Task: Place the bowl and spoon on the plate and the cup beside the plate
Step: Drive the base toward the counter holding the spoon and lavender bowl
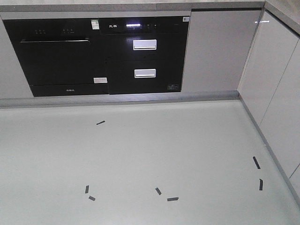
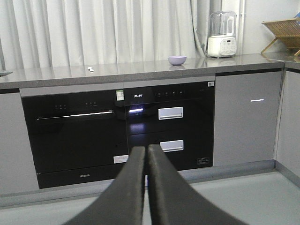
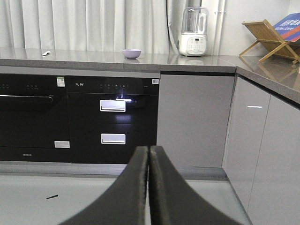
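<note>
The lavender bowl (image 2: 177, 60) stands on the grey countertop (image 2: 140, 70), far ahead of both arms; the right wrist view shows the bowl (image 3: 131, 53) too. A small pale spoon (image 2: 91, 69) lies on the counter to the bowl's left, and the spoon (image 3: 46, 53) is tiny in the right wrist view. Plate and cup are out of view. My left gripper (image 2: 146, 149) is shut with nothing between its fingers, high above the floor. My right gripper (image 3: 149, 149) is shut and empty as well.
Black built-in ovens (image 1: 61, 56) and drawers (image 1: 144, 58) fill the cabinet front below the counter. A white blender (image 2: 221, 35) and a wooden rack (image 3: 269, 37) stand on the counter at the right. Grey cabinets (image 1: 276, 89) run along the right side. Black tape marks (image 1: 172, 198) dot the floor.
</note>
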Controlling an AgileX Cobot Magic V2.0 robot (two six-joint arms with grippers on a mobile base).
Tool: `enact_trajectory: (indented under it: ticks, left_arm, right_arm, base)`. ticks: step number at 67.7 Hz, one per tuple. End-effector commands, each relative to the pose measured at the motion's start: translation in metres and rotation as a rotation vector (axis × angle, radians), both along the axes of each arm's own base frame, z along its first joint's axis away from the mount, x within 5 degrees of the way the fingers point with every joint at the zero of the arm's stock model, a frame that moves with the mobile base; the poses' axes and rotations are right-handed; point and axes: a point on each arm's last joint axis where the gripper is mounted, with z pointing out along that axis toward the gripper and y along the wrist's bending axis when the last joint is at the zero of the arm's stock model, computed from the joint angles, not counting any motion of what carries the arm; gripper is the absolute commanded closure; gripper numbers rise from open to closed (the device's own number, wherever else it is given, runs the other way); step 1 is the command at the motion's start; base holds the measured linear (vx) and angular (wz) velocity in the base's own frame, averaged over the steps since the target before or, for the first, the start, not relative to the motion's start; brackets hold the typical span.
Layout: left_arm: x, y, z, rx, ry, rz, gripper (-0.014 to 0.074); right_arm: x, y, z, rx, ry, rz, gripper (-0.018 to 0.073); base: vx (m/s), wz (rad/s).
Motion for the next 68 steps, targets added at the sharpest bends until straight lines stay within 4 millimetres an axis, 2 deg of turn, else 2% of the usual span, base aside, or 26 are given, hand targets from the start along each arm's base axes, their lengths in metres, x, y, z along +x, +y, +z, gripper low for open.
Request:
enact_trajectory:
  ticks: [1,68]
  left_arm:
    - [-0.0025,0.0004,0.0151,-0.02,-0.101,0.002,0.0604]
    - [-0.0025,0.0004,0.0151,-0.02,-0.101,0.002,0.0604]
  right_arm:
    - [-0.0014,0.0,0.0063,-0.008,-0.086,-0.002,0.0561]
    - [-0.0014,0.0,0.0063,-0.008,-0.086,-0.002,0.0561]
  base:
    - [0.0,0.0]
    - [0.0,0.0]
